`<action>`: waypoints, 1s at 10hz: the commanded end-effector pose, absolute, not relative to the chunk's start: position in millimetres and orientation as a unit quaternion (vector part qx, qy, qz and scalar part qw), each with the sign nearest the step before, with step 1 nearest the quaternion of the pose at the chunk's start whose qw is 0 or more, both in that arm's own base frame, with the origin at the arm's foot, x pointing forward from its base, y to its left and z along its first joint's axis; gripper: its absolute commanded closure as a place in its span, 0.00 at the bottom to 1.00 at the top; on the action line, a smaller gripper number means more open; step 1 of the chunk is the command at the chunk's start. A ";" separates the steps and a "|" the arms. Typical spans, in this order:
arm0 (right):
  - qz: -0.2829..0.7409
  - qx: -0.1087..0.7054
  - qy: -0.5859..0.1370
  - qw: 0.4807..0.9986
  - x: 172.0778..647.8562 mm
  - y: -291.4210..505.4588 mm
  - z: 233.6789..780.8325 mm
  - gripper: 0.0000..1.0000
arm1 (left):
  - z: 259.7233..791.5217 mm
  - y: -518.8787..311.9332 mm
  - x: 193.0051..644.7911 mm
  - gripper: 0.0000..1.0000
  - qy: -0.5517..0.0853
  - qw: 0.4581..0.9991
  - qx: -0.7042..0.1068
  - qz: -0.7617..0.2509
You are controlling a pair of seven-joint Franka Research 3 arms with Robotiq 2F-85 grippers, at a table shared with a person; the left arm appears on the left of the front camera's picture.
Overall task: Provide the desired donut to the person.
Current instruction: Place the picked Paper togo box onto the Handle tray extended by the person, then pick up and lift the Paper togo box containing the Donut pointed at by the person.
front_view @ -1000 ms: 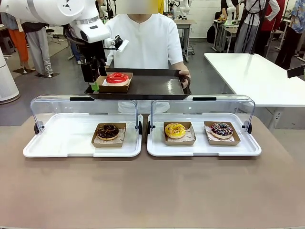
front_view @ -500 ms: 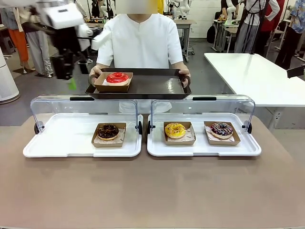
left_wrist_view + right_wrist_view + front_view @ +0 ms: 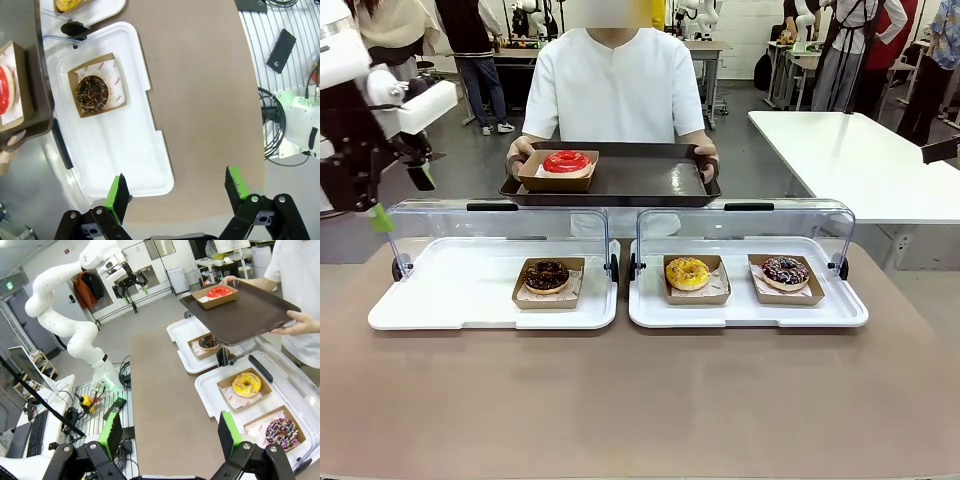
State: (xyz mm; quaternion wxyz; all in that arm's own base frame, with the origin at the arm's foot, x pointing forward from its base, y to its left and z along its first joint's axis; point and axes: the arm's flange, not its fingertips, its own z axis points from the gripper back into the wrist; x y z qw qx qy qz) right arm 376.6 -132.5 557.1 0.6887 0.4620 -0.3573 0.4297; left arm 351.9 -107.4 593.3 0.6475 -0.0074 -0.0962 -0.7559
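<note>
Red-iced donut (image 3: 566, 162) rests on the person's (image 3: 615, 85) dark brown rectangular tray (image 3: 650, 182); left gripper (image 3: 402, 198), wide open and empty, hangs far left and should steer clear of the transparent lid (image 3: 470, 225).

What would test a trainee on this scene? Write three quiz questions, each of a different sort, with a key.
1. True or false: the red donut sits on the brown tray held by the person.
2. Which donut lies alone in the left white tray? A the yellow one, B the chocolate donut, C the red one.
3. Fill in: the left claw is ____ and holds nothing.
Key: 1 true; 2 B; 3 open.
</note>
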 end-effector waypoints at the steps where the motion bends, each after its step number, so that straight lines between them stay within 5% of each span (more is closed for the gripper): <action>1: 0.431 0.466 -0.362 0.683 376.7 -131.4 558.4 0.00 | 585.1 -104.0 345.5 0.00 -0.116 0.644 -0.012 -0.756; 10: 0.431 0.466 -0.362 0.683 376.7 -131.4 558.4 0.00 | 591.1 -103.5 346.9 0.00 -0.099 0.649 -0.008 -0.754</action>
